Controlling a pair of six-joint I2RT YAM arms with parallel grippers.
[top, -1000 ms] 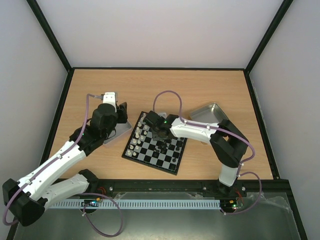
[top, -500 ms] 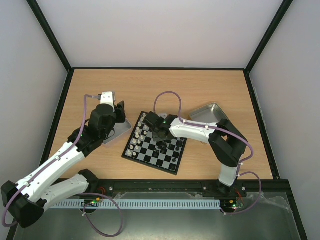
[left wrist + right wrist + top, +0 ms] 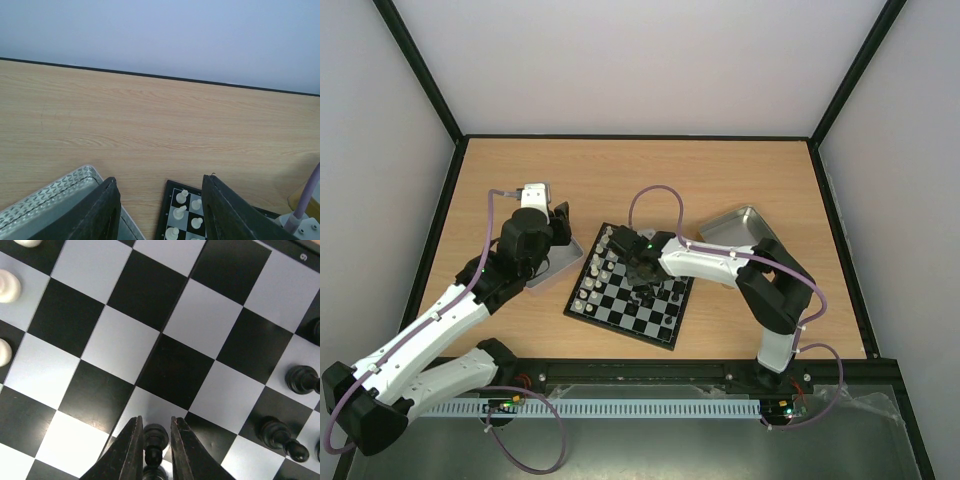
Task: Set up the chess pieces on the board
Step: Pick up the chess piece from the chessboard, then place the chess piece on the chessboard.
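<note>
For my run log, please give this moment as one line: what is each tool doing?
right tool: shut on black piece, over board | left tool: open, empty, near metal tray

There is one small pale number (image 3: 303, 256) to read. It sits on the black edge of the board (image 3: 205, 320), in the upper right corner of the right wrist view. It looks like a 6, or maybe a 9 turned upside down.

Board (image 3: 175, 370) middle bare; pieces (image 3: 301, 379) line 2 edges.
</note>
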